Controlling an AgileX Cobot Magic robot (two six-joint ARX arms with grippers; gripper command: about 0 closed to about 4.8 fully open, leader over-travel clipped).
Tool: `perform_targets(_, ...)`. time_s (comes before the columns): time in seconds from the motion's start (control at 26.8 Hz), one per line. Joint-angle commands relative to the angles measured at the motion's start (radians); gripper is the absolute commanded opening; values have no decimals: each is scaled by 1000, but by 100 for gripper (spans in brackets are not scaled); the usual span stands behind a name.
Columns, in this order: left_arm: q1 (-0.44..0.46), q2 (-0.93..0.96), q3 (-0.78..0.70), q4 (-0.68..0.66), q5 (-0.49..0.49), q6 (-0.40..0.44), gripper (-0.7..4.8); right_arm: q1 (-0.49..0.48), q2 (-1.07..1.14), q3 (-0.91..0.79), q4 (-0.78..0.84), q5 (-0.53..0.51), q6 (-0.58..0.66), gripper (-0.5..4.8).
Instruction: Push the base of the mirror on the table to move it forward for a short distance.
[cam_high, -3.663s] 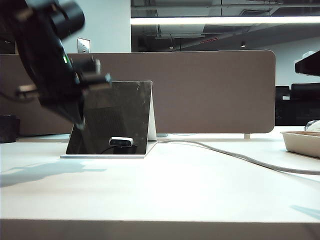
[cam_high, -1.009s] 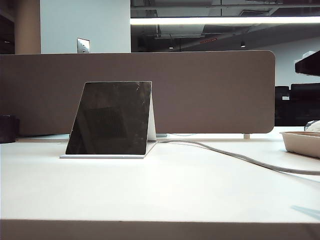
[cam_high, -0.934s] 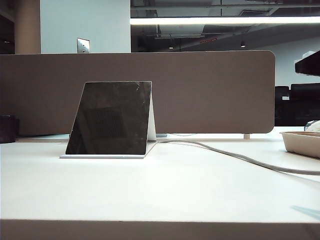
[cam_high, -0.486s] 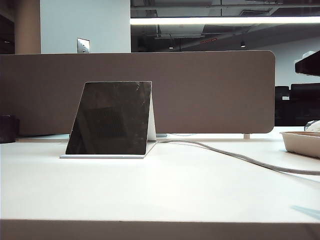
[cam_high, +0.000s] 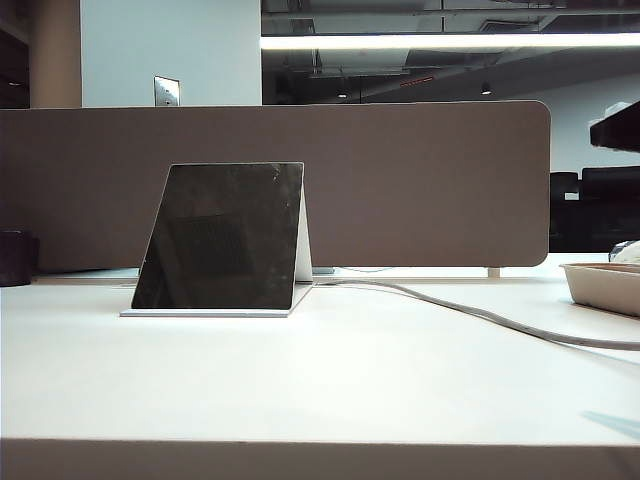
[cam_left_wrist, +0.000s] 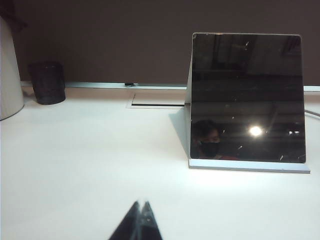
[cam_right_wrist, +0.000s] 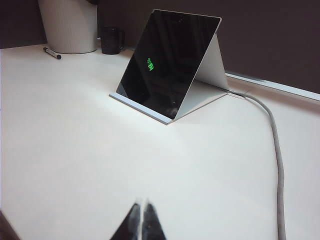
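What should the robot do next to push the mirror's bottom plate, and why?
Probably bring the left gripper toward the thin white base plate of the dark glossy mirror. Both grippers, left and right, have jaws shut and sit above the bare white table, well short of the mirror, touching nothing. The left one points to the left of the plate.

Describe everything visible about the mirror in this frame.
The mirror is a dark glossy panel with rounded corners, leaning back on a white rear support. It stands on its thin flat white base, which rests on the white table in front of the brown divider. Its face shows faint smudges and reflections. A grey cable runs to its rear corner. Neither the left hand nor the right hand, both shut, touches it.
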Motion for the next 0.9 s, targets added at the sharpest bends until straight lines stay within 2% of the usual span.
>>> perform_targets(0.04, 0, 1, 1, 6, 5, 4, -1, 1, 0, 1, 14, -1, -1, 22)
perform_targets(0.52, 0, 1, 1, 6, 5, 4, -1, -2, 0, 1, 14, -1, -1, 22)
perform_targets(0.6, 0, 1, 1, 6, 5, 4, -1, -34, 0, 1, 14, -5, 0, 22)
perform_targets(0.75, 0, 1, 1, 6, 5, 4, -1, -172, 0, 1, 14, -4, 0, 22)
perform_targets(0.82, 1, 1, 1, 6, 5, 4, -1, -284, 0, 1, 14, -4, 0, 22)
perform_targets(0.9, 0, 1, 1, 6, 5, 4, -1, -348, 0, 1, 14, -1, 0, 22)
